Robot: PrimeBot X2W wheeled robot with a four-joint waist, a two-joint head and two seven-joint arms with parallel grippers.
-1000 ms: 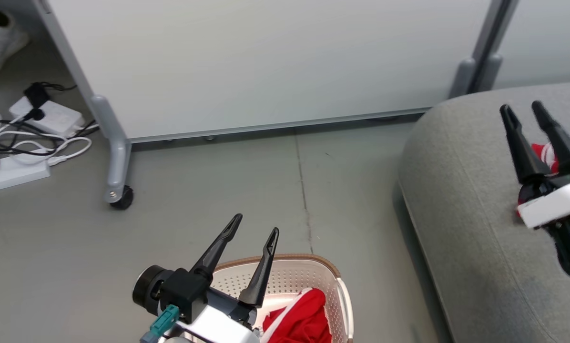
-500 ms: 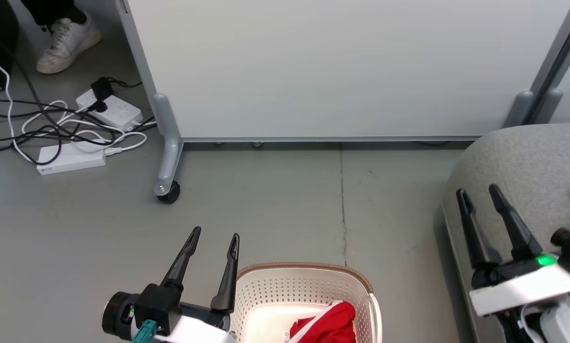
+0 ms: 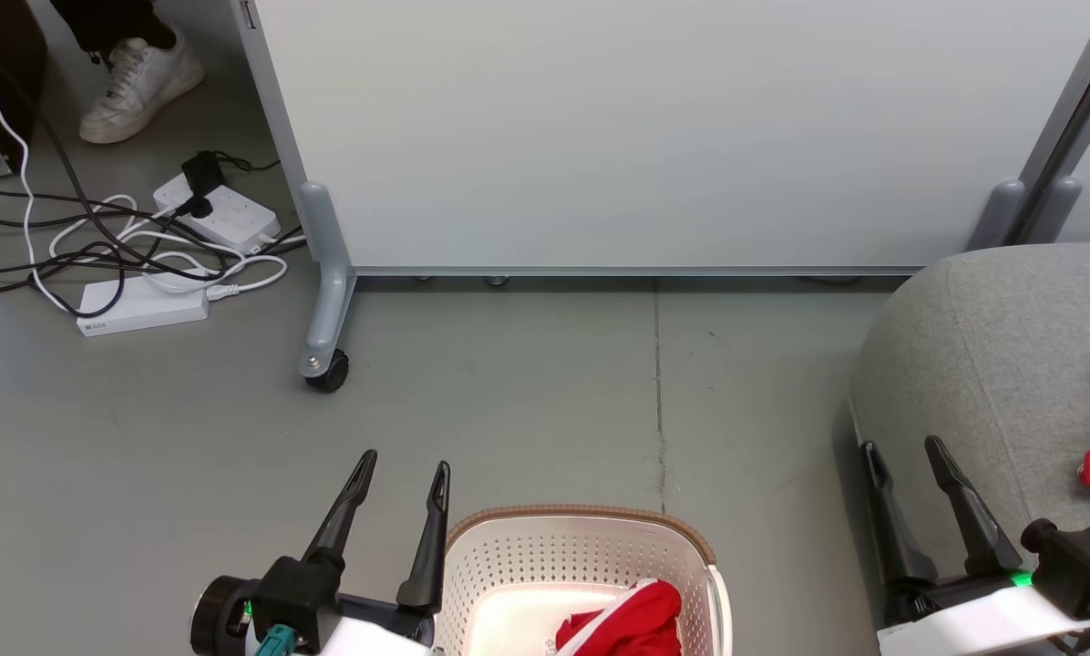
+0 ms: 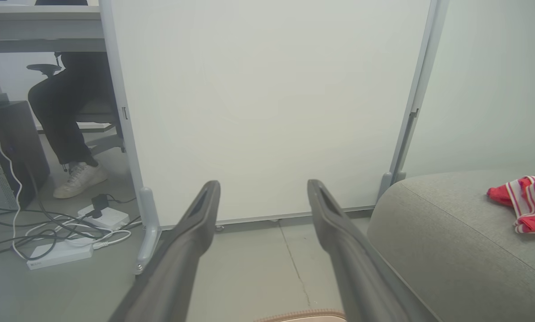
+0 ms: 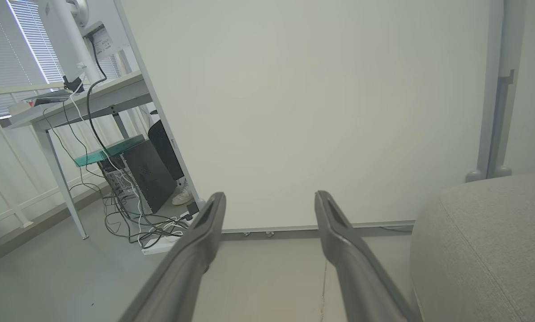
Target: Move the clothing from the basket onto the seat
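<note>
Clearly the job is partway through. One red piece of the clothing [image 3: 622,620] lies bunched inside the basket [image 3: 545,556], against its right wall. More red-and-white cloth [image 4: 524,201] rests on the seat [image 3: 982,364], well to the basket's right. Whether that cloth is one garment or two, I cannot tell, since the edge of the head view cuts it off.

The left gripper [image 3: 406,460] hangs just left of the basket's near corner, jaws spread wide and holding nothing. The right gripper [image 3: 899,444] hovers to the basket's right, over the seat's near edge, also spread wide and empty.

The jersey looks light, limp and a little slick, so it will likely sag and trail once lifted. A pinch on the raised crumpled crest, gathering several folds deep between the fingers, seems the safest hold. A grip on a single thin edge could slip out.

By count there is one basket, one seat and two grippers. Beyond the basket stands one pale partition panel [image 3: 600,137] on the floor [image 3: 509,383].
</note>
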